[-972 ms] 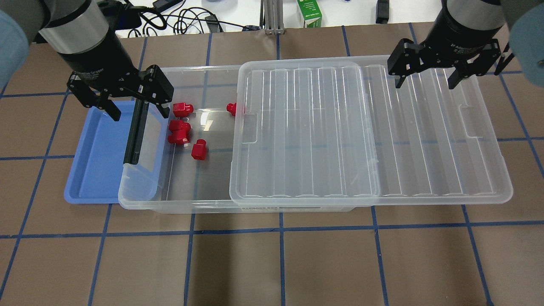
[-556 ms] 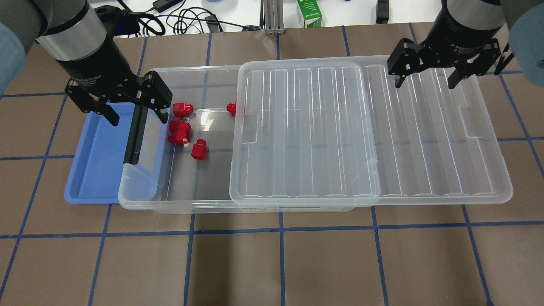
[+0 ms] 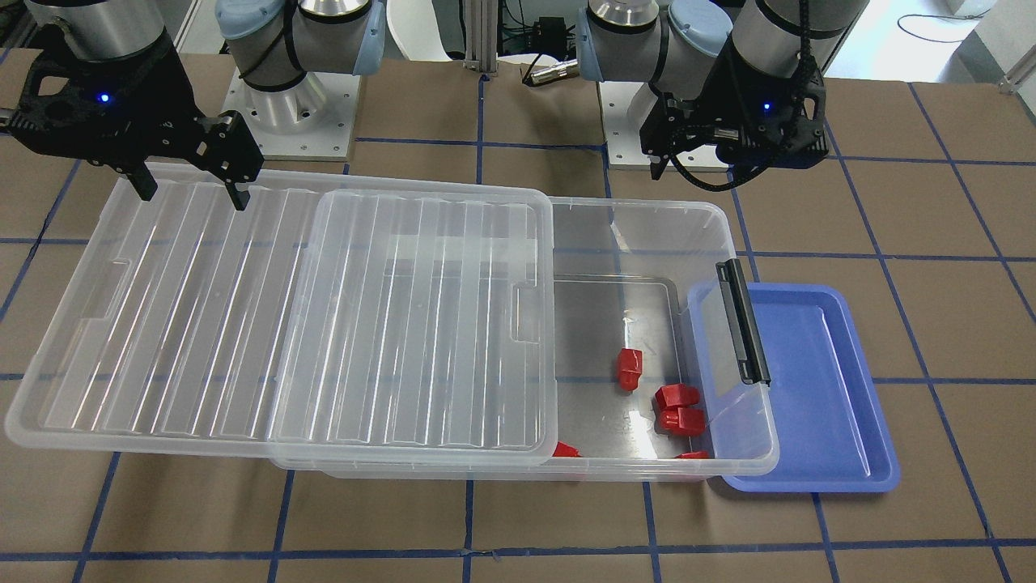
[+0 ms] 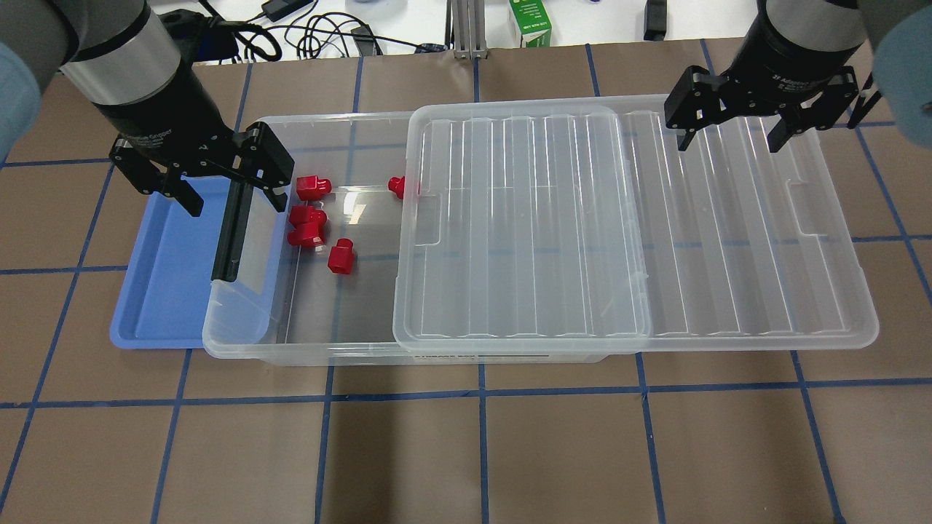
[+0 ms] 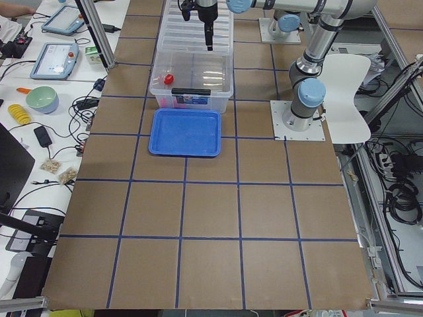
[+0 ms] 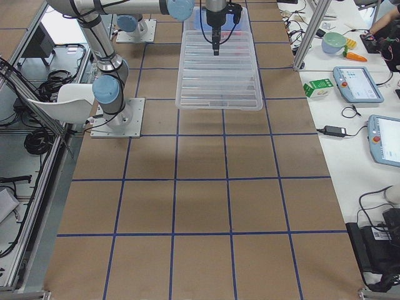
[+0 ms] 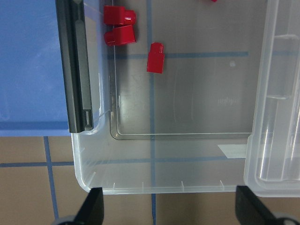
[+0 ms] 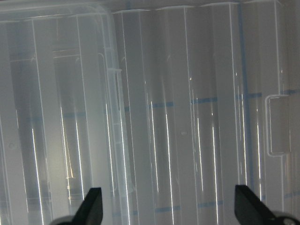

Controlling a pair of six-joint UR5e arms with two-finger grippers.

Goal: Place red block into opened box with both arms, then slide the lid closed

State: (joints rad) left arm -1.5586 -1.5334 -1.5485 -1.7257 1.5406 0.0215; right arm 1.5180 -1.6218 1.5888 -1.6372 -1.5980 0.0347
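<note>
Nearest, bare brown desk [image 4: 466, 451] crossed by blue tape lines. Farther in, large clear plastic storage box [image 4: 306, 353], uncovered at its left end. Resting on top, offset rightward and overhanging the box's right end, large flat ribbed clear plastic lid [image 4: 633, 233]. Inside the uncovered part, on the box floor, five small bright-red plastic blocks [image 4: 340, 256], one half under the lid's edge. Tucked under the box's left end, by its black clip bar [image 4: 231, 225], shallow blue tray [image 4: 171, 276]. Above that bar's far end, left pincer [image 4: 237, 204], spread wide, holding nothing. Over the lid's far right edge, right pincer [image 4: 729, 145], likewise wide and empty. Beyond the desk, green carton [image 4: 530, 22].
</note>
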